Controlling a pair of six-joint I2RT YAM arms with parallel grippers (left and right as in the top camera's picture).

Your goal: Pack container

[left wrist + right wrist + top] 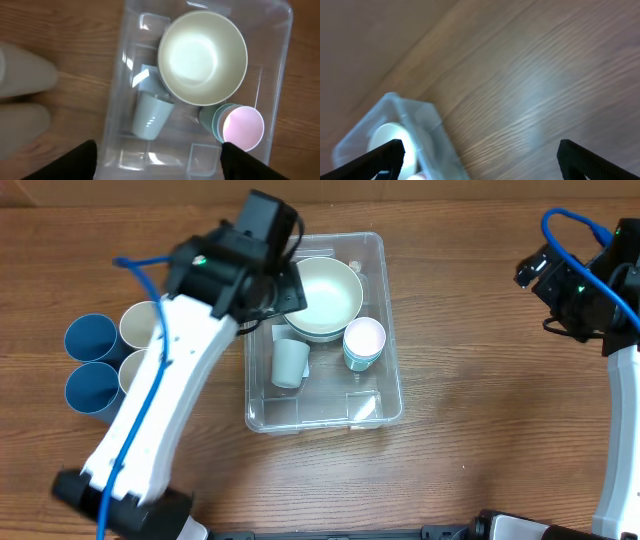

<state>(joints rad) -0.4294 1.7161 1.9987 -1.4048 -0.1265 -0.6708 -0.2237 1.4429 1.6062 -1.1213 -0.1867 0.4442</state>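
The clear plastic container (390,395) stands mid-table. It holds a cream bowl (326,298), a pale grey-blue cup on its side (290,363) and stacked teal cups with a pink inside (364,342). In the left wrist view the container (280,75) shows with the bowl (202,57), the grey-blue cup (150,116) and the pink cup (242,127). My left gripper (156,160) is open and empty above the container's left side. My right gripper (479,160) is open and empty over bare wood at the far right; the container (427,125) shows at its lower left.
Two blue cups (91,337) (90,388) and two cream cups (143,325) (135,368) stand left of the container, partly under my left arm. The cream cups show blurred at the left of the left wrist view (25,75).
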